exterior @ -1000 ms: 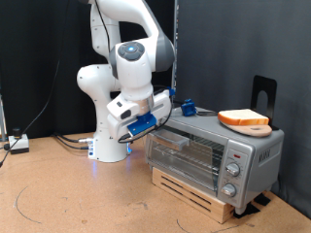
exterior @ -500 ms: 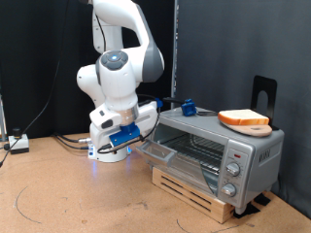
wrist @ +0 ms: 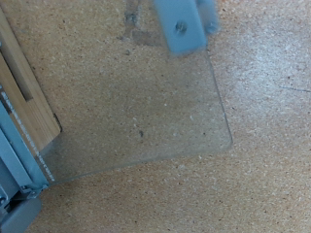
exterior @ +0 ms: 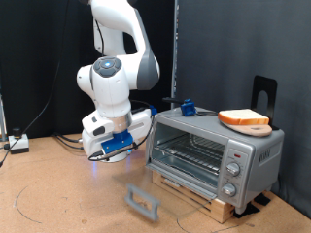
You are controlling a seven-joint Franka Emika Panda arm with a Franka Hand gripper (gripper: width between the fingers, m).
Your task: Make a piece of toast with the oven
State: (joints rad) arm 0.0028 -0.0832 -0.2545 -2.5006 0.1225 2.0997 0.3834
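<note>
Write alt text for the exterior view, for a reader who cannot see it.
The oven sits with its glass door swung fully down and open. The piece of toast lies on the oven's roof, and the white arm's claw hangs low at the exterior view's left of the door.

Exterior view from the front, a little above bench (exterior: 58, 194) height, facing arm and oven (exterior: 216, 148), wrist view close, looking down, both sharing the open glass door (wrist: 146, 107).

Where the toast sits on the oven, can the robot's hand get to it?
Probably yes. The toast lies uncovered on the oven with nothing above it; the gripper is low, at the exterior view's left.
</note>
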